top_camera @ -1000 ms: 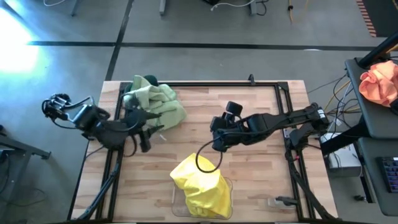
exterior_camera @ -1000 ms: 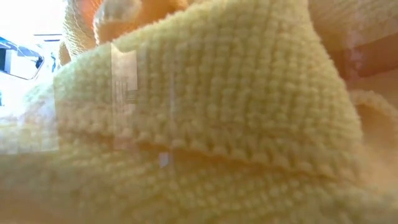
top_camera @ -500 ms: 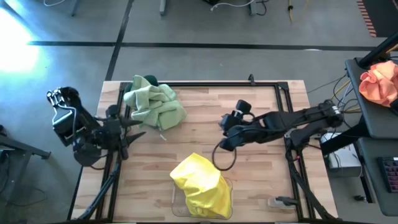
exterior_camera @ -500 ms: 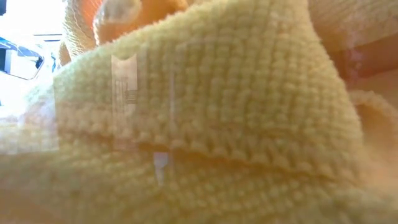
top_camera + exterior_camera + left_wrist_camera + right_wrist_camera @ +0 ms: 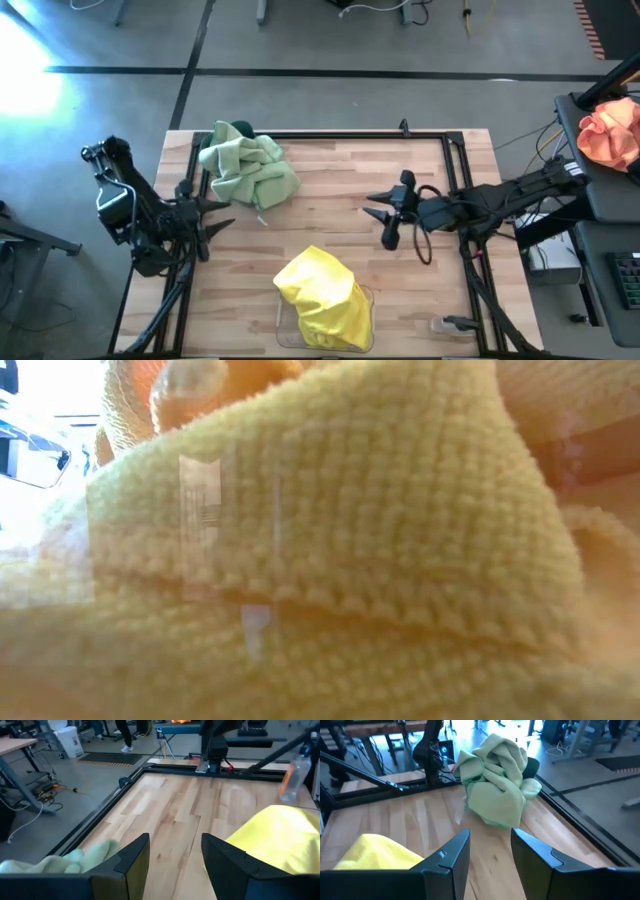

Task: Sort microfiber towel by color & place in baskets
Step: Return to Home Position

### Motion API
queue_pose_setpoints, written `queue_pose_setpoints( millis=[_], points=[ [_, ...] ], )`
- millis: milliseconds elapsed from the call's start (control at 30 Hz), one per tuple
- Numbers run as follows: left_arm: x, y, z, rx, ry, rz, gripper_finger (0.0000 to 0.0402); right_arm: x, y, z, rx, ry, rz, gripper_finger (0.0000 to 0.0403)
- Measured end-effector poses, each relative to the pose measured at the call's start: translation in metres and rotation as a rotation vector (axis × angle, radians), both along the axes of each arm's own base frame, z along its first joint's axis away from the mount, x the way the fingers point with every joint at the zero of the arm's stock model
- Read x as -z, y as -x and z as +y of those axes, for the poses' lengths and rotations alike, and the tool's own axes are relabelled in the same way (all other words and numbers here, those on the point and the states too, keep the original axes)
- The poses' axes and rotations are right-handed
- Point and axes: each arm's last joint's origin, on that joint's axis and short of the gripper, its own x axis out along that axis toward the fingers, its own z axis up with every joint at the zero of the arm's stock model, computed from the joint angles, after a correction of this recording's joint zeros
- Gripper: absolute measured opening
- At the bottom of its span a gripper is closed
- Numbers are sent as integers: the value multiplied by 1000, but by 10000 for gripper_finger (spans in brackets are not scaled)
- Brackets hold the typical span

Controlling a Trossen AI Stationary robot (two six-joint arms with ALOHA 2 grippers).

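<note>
Sage-green cloth: the green microfiber towels (image 5: 250, 168) lie heaped in the upper left of the high view, covering the dark teal basket (image 5: 240, 128), of which only a sliver of rim shows. The yellow microfiber towels (image 5: 322, 297) are piled at bottom centre, over the clear basket (image 5: 284, 335). Its walls are faint, so the seating of the pile inside it is probable rather than certain. The low view is filled by yellow cloth close against the lens.

No loose towel is seen on the bare table (image 5: 330, 190). Judgement: sorting appears complete, with only parking of the arms left.

The left gripper (image 5: 175, 840) sits at the left edge of the table, just below the green heap in the high view. Its fingers are spread and hold nothing.

The right gripper (image 5: 490, 832) hangs right of centre over bare wood, the arm stretched back toward the right edge. Its fingers are likewise spread and empty.
</note>
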Motion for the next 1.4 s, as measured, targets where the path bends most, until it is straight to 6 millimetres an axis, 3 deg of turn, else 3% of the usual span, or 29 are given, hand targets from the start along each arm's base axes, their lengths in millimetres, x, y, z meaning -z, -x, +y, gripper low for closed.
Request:
queue_pose_setpoints(
  millis=[300, 800, 1400],
  points=[
    [12, 3, 5, -35, 25, -24, 157, 29, 29, -7, -41, -76, -105, 137],
    [11, 6, 8, -34, 32, -29, 157, 91, 51, -15, -25, -140, -205, 137],
    [9, 9, 12, -38, 59, -46, 157, 131, 85, -26, -40, -203, -519, 137]
  ],
)
